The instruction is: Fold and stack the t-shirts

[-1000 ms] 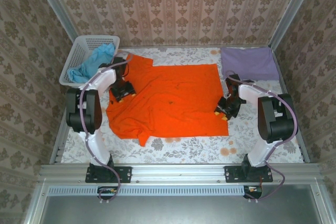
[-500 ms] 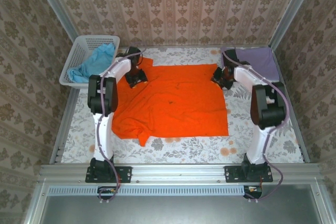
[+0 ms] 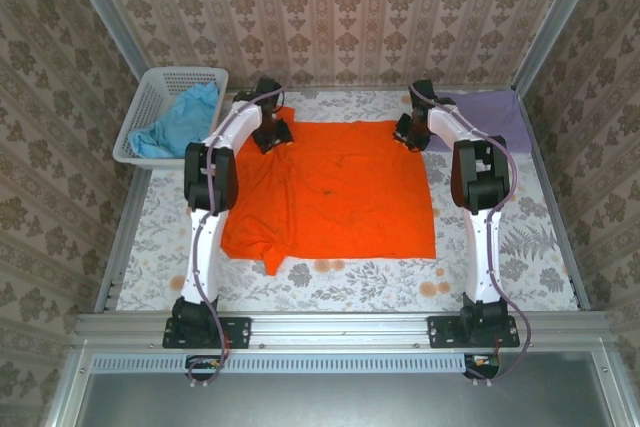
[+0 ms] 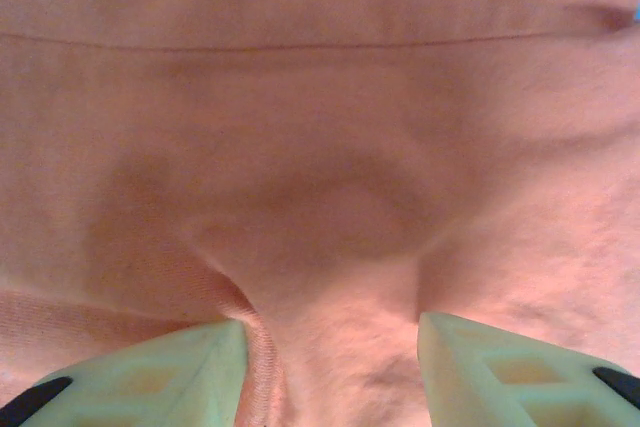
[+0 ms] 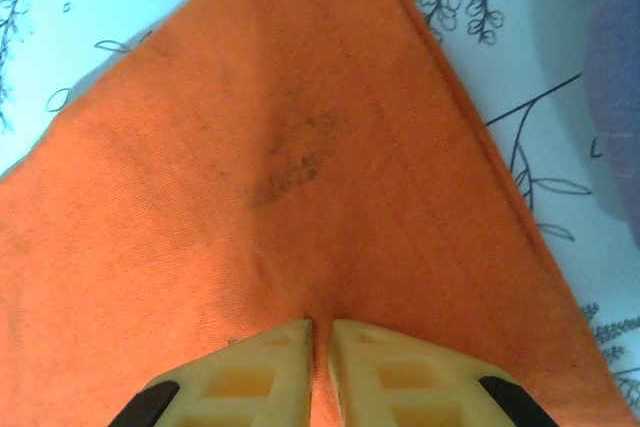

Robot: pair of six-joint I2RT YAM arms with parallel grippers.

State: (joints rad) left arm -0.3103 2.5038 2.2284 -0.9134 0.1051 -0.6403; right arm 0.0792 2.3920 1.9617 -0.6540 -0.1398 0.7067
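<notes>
The orange t-shirt lies spread across the middle of the table, its lower left part rumpled. My left gripper sits at the shirt's far left corner. In the left wrist view its jaws stand partly apart, with a mound of orange fabric lying loose between them. At the far right corner, my right gripper is pinched almost closed on a thin fold of the orange cloth, as the right wrist view shows. The light blue t-shirt lies crumpled in the basket. The lavender t-shirt rests folded at the far right.
The white lattice basket stands at the far left corner. A floral cloth covers the table, bare along the front and right of the orange shirt. Patterned walls close in the back and both sides. The lavender shirt's edge lies close to my right gripper.
Both grippers have moved from the shirt's sides to its far corners. The right jaws have closed on the cloth. The shirt's left edge has shifted right.
</notes>
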